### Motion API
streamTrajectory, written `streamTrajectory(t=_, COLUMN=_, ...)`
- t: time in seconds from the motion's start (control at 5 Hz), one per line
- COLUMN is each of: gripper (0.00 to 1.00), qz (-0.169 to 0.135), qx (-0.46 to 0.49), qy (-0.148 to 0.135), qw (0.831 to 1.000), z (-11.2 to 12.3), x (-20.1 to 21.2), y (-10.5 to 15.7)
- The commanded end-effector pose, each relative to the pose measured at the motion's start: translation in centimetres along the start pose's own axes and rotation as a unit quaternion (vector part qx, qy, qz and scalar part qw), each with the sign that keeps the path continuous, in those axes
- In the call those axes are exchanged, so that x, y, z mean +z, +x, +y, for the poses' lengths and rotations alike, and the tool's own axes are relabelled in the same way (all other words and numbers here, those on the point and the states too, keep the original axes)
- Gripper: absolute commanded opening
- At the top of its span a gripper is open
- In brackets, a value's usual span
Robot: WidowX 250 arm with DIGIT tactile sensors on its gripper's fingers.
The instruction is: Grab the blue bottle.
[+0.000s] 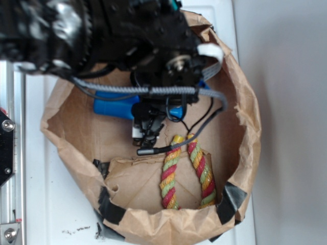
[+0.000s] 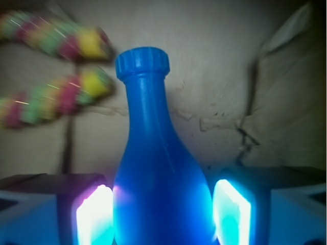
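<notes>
The blue bottle [image 2: 153,168] fills the middle of the wrist view, its ribbed cap pointing away from me. It lies on the floor of a brown paper bag [image 1: 240,102]. In the exterior view its blue body [image 1: 110,108] shows to the left of the gripper and part of its neck to the right, the remainder hidden under the black wrist. My gripper [image 2: 162,217] sits low over it. The left pad [image 2: 94,217] and the right pad [image 2: 232,214] press against the two sides of the bottle's wide body. The gripper [image 1: 148,120] is inside the bag.
A red-yellow-green twisted rope [image 1: 186,171] lies bent in a loop on the bag floor just in front of the gripper, and shows as a blur [image 2: 56,71] at upper left. The bag's crumpled walls ring the space. A metal rail [image 1: 10,153] runs along the left.
</notes>
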State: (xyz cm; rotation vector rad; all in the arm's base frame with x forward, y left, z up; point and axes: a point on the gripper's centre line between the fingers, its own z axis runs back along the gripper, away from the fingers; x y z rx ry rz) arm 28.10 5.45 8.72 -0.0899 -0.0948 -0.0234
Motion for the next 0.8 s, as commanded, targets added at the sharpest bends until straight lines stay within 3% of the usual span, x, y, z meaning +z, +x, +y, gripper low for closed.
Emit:
streamTrajectory(t=0.0, gripper=0.0, qz=-0.048, qx=-0.016, qy=-0.012, qw=0.999, z=-1.2, x=7.6, y=0.9)
streamTrajectory(t=0.2, gripper=0.0, qz=-0.082, qx=-0.027, qy=0.013, qw=0.996, z=-2.3, x=9.4, y=0.6)
streamTrajectory(t=0.6, gripper=0.0, qz=-0.083, qx=-0.025, qy=0.03, qw=0.996, z=-2.6, x=9.5, y=0.7)
